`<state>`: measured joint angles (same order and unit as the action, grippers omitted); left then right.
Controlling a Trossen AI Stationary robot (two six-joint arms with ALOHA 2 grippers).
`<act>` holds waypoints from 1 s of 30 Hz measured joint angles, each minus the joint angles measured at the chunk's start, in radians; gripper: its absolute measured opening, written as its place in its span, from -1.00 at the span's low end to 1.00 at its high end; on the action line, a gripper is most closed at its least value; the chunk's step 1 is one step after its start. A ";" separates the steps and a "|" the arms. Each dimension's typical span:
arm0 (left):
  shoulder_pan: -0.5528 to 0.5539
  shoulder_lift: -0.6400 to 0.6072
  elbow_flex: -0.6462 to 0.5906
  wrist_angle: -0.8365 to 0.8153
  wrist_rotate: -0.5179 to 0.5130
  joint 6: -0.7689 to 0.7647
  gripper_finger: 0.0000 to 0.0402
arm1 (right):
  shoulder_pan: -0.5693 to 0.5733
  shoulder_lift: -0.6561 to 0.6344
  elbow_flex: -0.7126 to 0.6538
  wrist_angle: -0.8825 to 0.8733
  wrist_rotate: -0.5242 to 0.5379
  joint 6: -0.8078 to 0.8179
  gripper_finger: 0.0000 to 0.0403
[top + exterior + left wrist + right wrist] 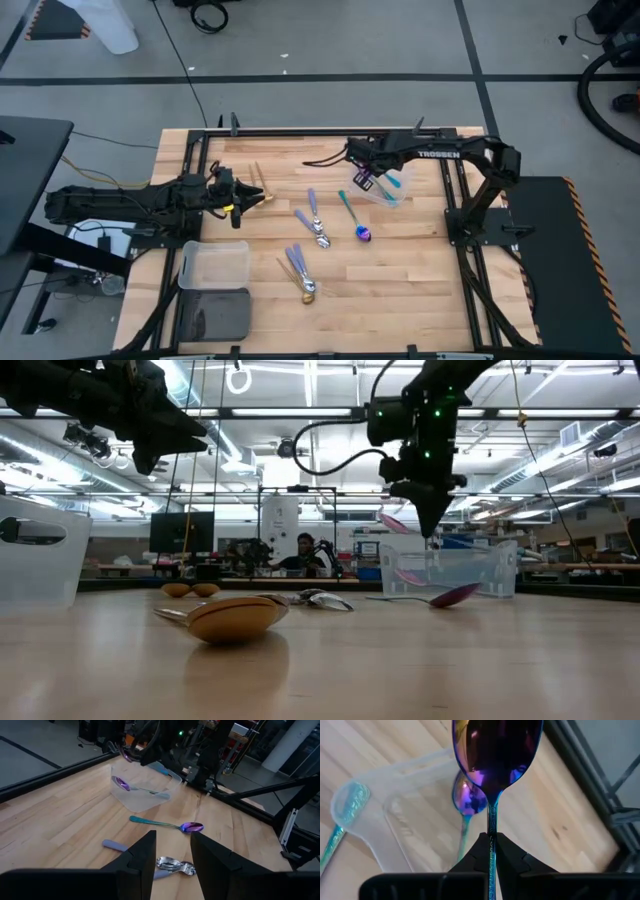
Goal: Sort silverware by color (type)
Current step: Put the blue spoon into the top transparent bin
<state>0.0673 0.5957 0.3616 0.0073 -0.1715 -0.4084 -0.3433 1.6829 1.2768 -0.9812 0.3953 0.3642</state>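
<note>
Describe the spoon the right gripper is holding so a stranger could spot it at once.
Find the clear container at the table's far right side. Just above it the right gripper pinches a spoon by its teal handle. It is the only iridescent purple spoon in the air; its twins lie in the container or on the table.

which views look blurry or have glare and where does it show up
Low view: the gold spoon up close is soft, and ceiling strip lights glare behind the arms. Right wrist view: the iridescent spoon held by the right gripper mirrors bright reflections, and the clear container beneath is blurred. High view: evenly lit, with faint shadows.
</note>
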 joint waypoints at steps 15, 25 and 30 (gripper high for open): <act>0.000 0.000 0.000 -0.006 0.000 0.000 -0.35 | -0.033 0.000 -0.138 0.099 -0.088 0.045 -0.91; 0.000 0.000 0.000 -0.006 0.000 0.000 -0.35 | -0.081 0.000 -0.220 0.204 -0.199 0.078 -0.90; 0.000 0.000 0.000 -0.006 0.000 0.000 -0.35 | -0.101 0.000 -0.257 0.243 -0.222 0.088 -0.82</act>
<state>0.0677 0.5957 0.3614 0.0017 -0.1715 -0.4088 -0.4440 1.6829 1.0193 -0.7387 0.1730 0.4519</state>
